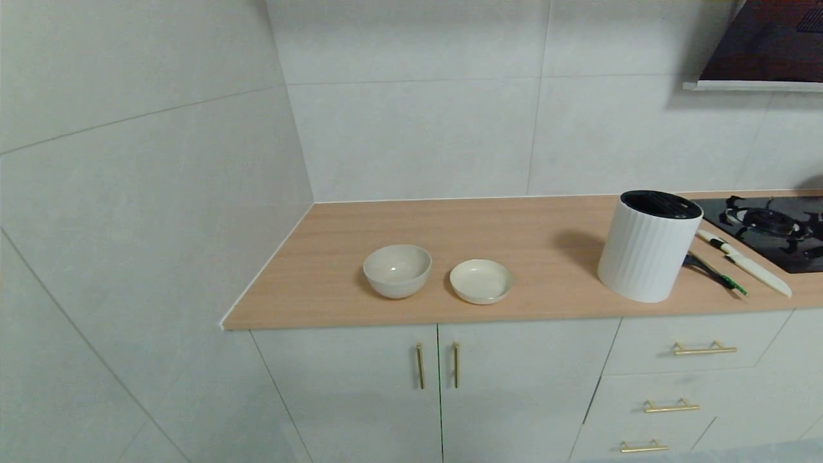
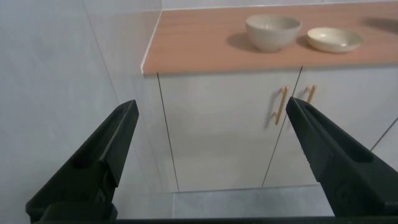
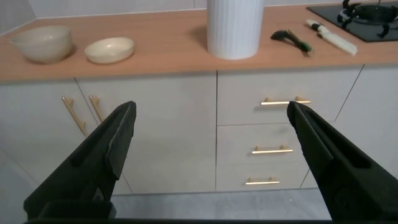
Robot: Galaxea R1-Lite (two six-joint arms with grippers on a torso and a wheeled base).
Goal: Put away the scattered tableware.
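A deep cream bowl and a shallow cream dish sit side by side on the wooden countertop. Further right stands a white ribbed holder with a dark top. Beside it lie a dark utensil with a green handle and a white knife. My left gripper is open, held low in front of the cabinet doors. My right gripper is open too, level with the drawers, below the counter.
A tiled wall closes the counter's left end. A black gas hob sits at the far right under a range hood. Below are double doors with gold handles and drawers.
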